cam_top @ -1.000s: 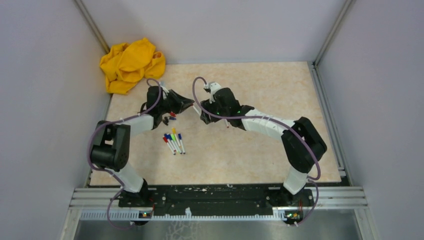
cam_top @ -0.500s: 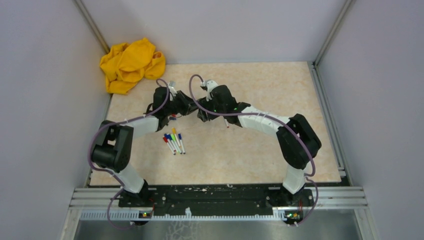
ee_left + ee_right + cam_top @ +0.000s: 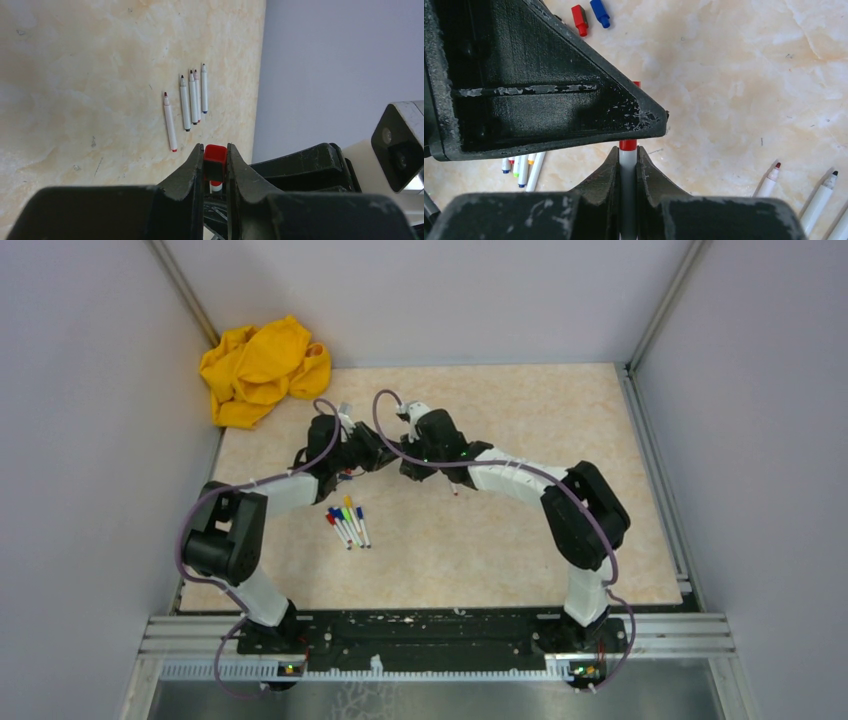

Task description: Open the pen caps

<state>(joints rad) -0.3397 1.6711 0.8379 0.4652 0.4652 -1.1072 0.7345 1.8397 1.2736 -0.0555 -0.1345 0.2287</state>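
1. Between my pincers and bases: capped markers (image 3: 347, 525) in a row on bench (image 3: 500, 540).
2. Mid-bench: my right pincer (image 3: 627, 156) clamped on marker barrel (image 3: 627, 175), left pincer (image 3: 215, 149) clamped on its red cap (image 3: 215, 157).
3. Barrel axis runs pincer to pincer; pull straight apart along it.

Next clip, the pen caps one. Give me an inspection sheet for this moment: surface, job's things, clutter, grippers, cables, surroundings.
Surface: beige marbled table, a few scuffs.
Job's things: red cap on the end of a marker barrel; loose red cap and blue cap lying on the table; capped markers in a cluster; uncapped markers side by side.
Clutter: crumpled yellow cloth, far-left corner.
Grippers: left gripper shut on the red cap; right gripper shut on the marker barrel.
Cables: purple cables looped along both arms.
Surroundings: grey walls; metal rail at the near edge.
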